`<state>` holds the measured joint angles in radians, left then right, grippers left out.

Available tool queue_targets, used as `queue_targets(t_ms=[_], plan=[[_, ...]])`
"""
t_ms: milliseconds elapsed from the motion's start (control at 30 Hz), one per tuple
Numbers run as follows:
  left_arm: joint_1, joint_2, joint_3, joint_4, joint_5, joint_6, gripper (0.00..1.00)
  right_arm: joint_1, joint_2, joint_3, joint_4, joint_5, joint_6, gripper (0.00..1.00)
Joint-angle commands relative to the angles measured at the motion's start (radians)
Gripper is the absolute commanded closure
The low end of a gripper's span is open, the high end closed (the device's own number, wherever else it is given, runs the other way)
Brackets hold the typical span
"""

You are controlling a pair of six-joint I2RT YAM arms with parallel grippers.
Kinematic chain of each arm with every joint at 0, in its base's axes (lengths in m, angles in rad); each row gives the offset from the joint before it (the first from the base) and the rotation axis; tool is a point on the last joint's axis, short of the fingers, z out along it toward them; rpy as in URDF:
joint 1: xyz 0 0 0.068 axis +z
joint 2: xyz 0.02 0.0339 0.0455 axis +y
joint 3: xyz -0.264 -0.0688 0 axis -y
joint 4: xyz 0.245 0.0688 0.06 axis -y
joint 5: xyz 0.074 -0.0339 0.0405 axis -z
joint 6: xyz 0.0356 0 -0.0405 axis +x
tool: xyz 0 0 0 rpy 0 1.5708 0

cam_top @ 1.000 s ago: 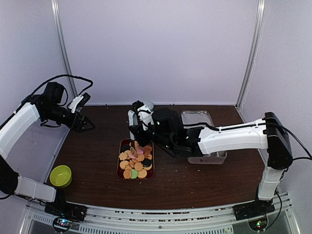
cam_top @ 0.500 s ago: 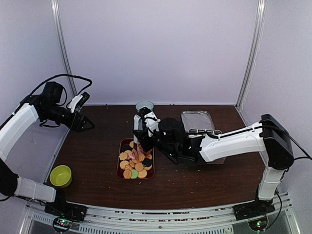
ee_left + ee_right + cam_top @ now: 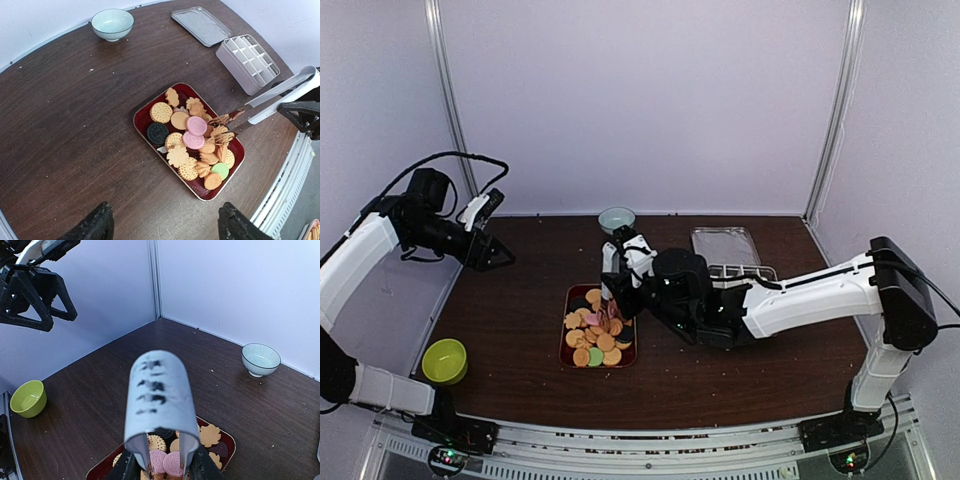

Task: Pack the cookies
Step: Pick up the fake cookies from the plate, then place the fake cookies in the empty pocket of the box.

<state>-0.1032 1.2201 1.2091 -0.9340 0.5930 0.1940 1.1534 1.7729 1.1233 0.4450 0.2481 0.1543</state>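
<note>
Left wrist view, pick-up step: right end effector (image 3: 162, 466) pinching tongs (image 3: 260, 107), tips down among the cookies (image 3: 192, 135) heaped in the red tray (image 3: 142, 112); left end effector (image 3: 165, 225) spread, holding nothing; next move likely needs one of them nipped, then carried to the divided box (image 3: 247, 60).

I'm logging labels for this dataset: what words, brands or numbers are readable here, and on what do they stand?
No text here can be read.
tongs: rows of dark marks on the grey bend, smeared, unreadable.
dark cookie: faint surface pattern, too small to read.
</note>
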Motion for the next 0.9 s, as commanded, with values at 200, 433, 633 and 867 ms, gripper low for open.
queue_targets(t_ms=[200,433,633,867], plan=[[0.007,-0.027,-0.013,0.038,0.016,-0.005,0.26,0.004,-0.065,0.116,-0.027,0.03,-0.058,0.97],[0.007,-0.028,-0.007,0.038,0.015,-0.005,0.26,-0.06,-0.139,0.106,-0.044,0.078,-0.088,0.98],[0.007,-0.031,-0.005,0.038,0.019,-0.004,0.26,-0.195,-0.258,-0.013,-0.051,0.116,-0.102,0.98],[0.007,-0.024,-0.004,0.038,0.023,-0.004,0.26,-0.338,-0.352,-0.142,-0.065,0.161,-0.13,0.97]])
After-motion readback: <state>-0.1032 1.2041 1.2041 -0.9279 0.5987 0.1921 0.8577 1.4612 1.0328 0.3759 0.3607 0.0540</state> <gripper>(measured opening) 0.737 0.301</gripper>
